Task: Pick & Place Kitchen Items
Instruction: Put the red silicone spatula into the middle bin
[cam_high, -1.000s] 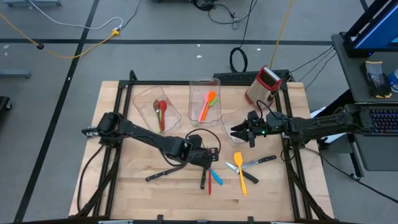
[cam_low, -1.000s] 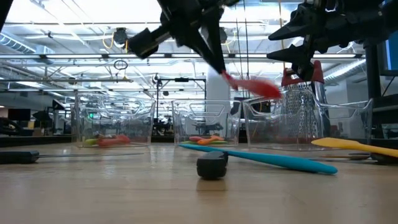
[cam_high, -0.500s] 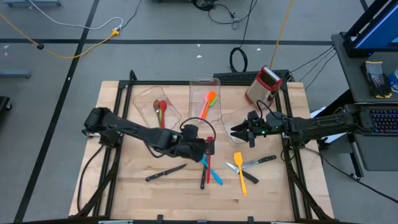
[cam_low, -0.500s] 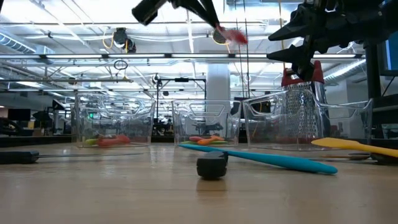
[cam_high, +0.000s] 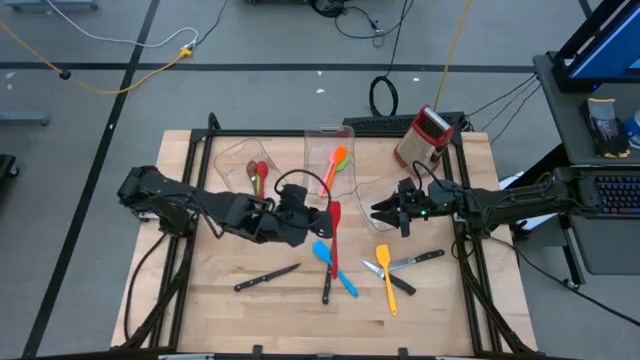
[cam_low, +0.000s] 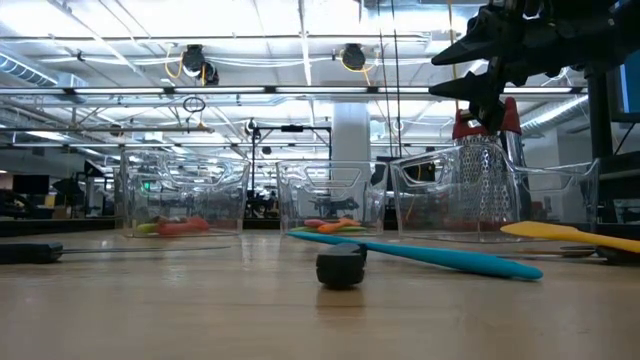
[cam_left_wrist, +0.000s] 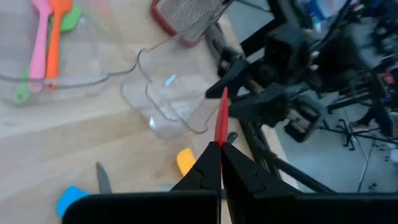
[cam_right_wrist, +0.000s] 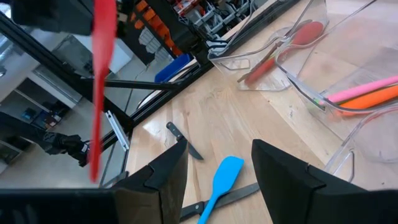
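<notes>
Lifted clear of the pile and carried toward the back edge of the surface (cam_high: 200, 290): red spatula (cam_high: 334, 228), pinched at one end in the tightly shut left claw (cam_high: 312, 215), hanging above the boards just in front of the middle bin (cam_high: 318, 140), gone from the low view altogether. Beneath and nearer the front edge, left lying: blue spatula (cam_high: 322, 252), yellow spatula (cam_high: 386, 275), several black-handled knives (cam_high: 266, 277). Already binned: pink and orange utensils (cam_high: 334, 165) in the middle bin, red spoon (cam_high: 261, 178) in the left bin (cam_high: 232, 155). Over the right bin (cam_high: 372, 190), right claw (cam_high: 380, 212) waiting, fingers partly parted, holding nothing. Carry step, seemingly; next, probably a short reach over a bin's rim, a lowering, then release so the spatula drops inside rather than across the wall.
</notes>
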